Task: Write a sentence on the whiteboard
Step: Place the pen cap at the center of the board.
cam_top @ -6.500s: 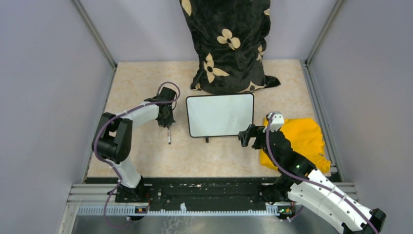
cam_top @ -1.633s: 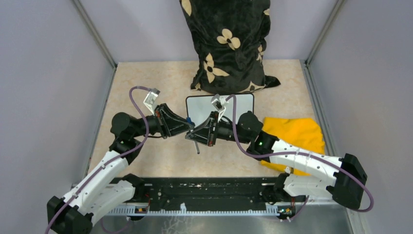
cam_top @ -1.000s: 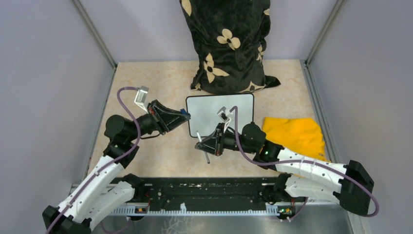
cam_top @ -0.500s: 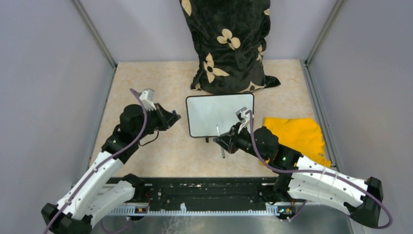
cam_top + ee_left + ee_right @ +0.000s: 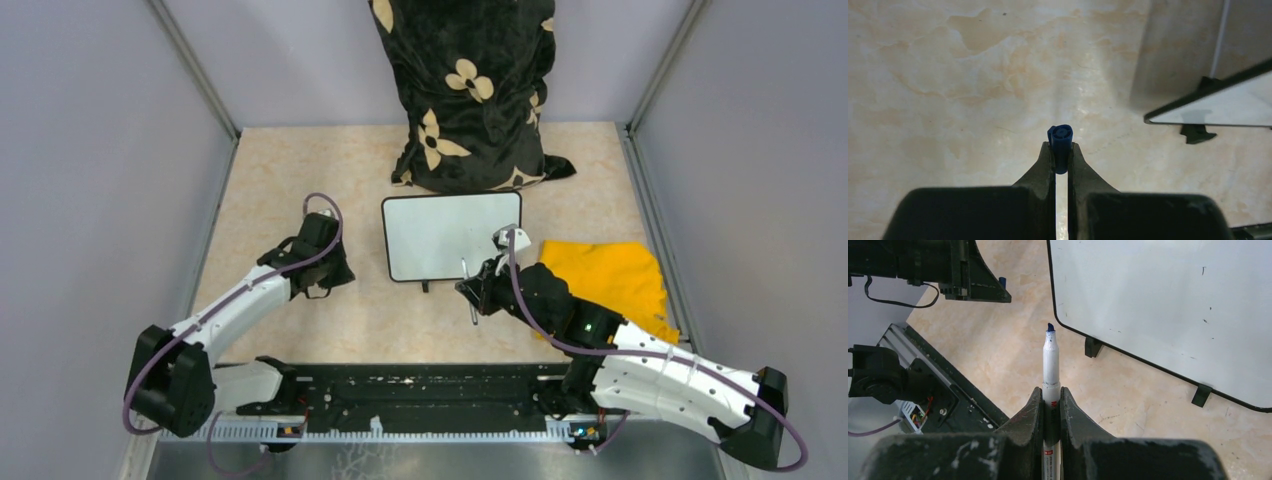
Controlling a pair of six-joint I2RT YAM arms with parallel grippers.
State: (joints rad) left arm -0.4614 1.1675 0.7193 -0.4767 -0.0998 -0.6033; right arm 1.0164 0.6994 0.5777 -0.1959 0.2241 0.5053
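Note:
The whiteboard [image 5: 440, 232] stands propped at a slant mid-table, its face blank white; no sentence shows on it. My right gripper [image 5: 478, 292] hovers just off the board's near edge, shut on a white marker [image 5: 1050, 365] whose uncapped blue tip [image 5: 1050, 328] points away from the fingers. In the right wrist view the whiteboard [image 5: 1168, 300] fills the upper right. My left gripper [image 5: 330, 274] is left of the board, shut on the marker's blue cap [image 5: 1060, 144]. The left wrist view catches the whiteboard's corner [image 5: 1233, 102] and one black foot [image 5: 1197, 133].
A black floral cushion [image 5: 468, 90] stands behind the board. A yellow cloth [image 5: 612, 282] lies to the board's right, partly under the right arm. Grey walls close in both sides, and a black rail [image 5: 430, 392] runs along the near edge.
The left arm has drawn back to the left and lowered, carrying the blue cap. The right arm has carried the uncapped marker rightward to the board's near edge.

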